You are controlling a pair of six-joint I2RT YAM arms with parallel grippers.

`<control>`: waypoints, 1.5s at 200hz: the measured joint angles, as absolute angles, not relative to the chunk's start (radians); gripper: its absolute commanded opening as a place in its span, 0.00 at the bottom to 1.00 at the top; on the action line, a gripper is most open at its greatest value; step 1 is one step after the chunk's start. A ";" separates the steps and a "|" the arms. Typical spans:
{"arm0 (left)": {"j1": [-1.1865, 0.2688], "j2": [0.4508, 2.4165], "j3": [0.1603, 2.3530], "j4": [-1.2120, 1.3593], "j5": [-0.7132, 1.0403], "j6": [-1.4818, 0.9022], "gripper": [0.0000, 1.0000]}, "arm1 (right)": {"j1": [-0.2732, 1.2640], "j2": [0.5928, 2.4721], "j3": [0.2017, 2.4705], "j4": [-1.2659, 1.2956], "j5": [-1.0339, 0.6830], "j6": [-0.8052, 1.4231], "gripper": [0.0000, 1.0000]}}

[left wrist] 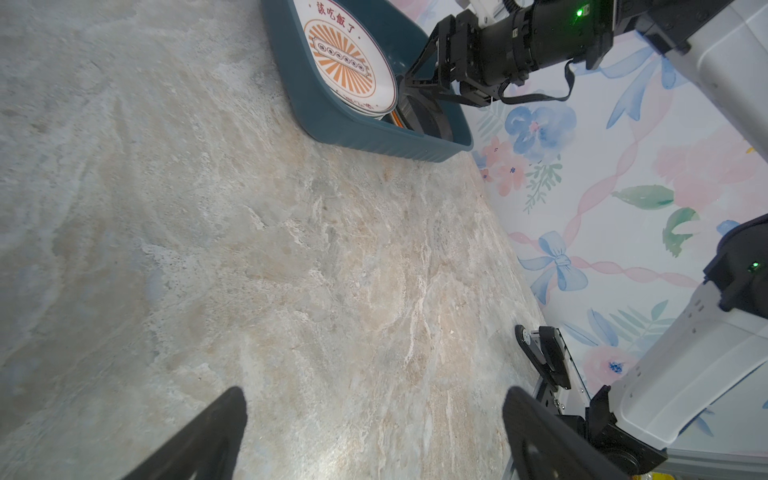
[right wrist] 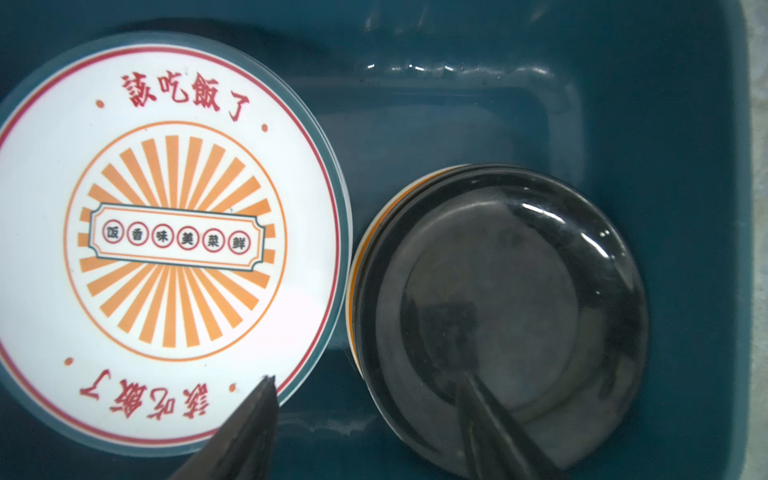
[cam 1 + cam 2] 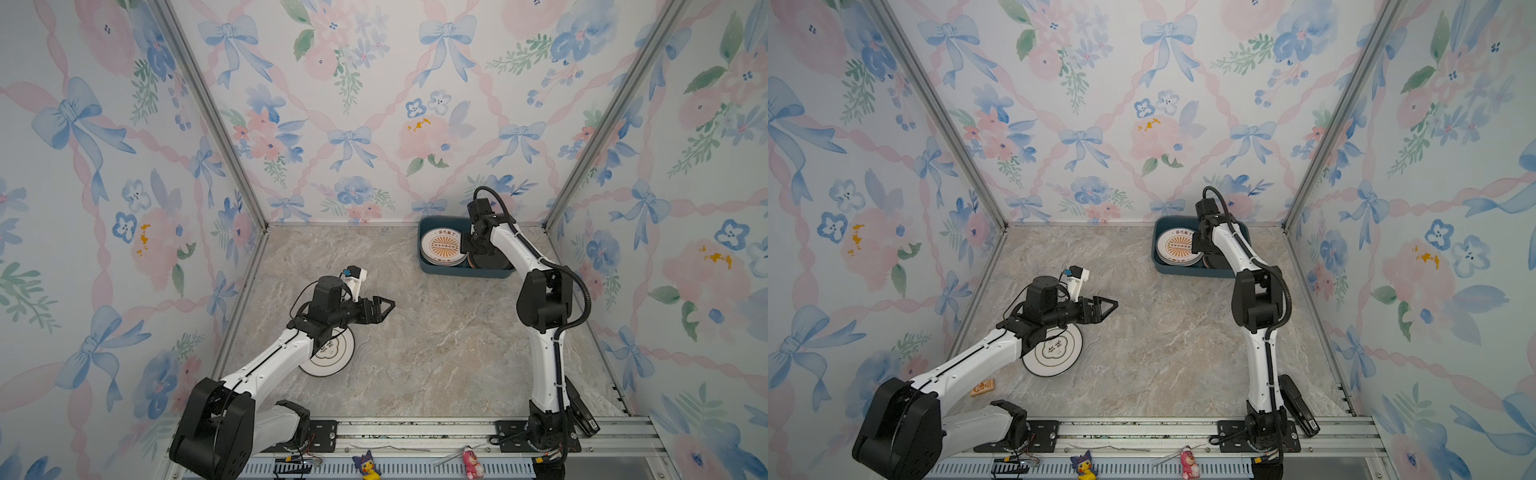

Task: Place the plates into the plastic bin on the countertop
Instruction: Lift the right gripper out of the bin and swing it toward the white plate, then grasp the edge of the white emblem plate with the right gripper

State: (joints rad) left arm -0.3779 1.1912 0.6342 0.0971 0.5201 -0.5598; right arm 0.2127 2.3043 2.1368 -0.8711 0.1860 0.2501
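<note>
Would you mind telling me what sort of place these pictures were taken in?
Probably a staged robot test booth, not a real kitchen: floral wallpaper panels in aluminium framing enclose the marble-patterned countertop, with a mounting rail along its front.

Chinese lettering on the sunburst plate (image 2: 174, 241)
Red 該吃飯了 arcs along its rim and repeats opposite, upside down; the centre banner holds six circled characters, 饭香味美菜鮮. Characters on the cloud-emblem plate (image 3: 1054, 351) are too small to read.
</note>
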 measured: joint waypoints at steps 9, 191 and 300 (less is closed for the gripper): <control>-0.376 1.185 0.634 0.090 0.511 -0.559 0.98 | 0.211 2.278 2.103 -0.862 0.169 0.250 0.67; -0.035 1.047 0.706 -0.003 0.431 -0.558 0.98 | 0.813 1.845 1.202 -0.088 -0.395 0.783 0.68; -0.025 1.030 0.683 -0.007 0.446 -0.558 0.98 | 0.910 2.123 1.267 0.219 -0.452 1.011 0.56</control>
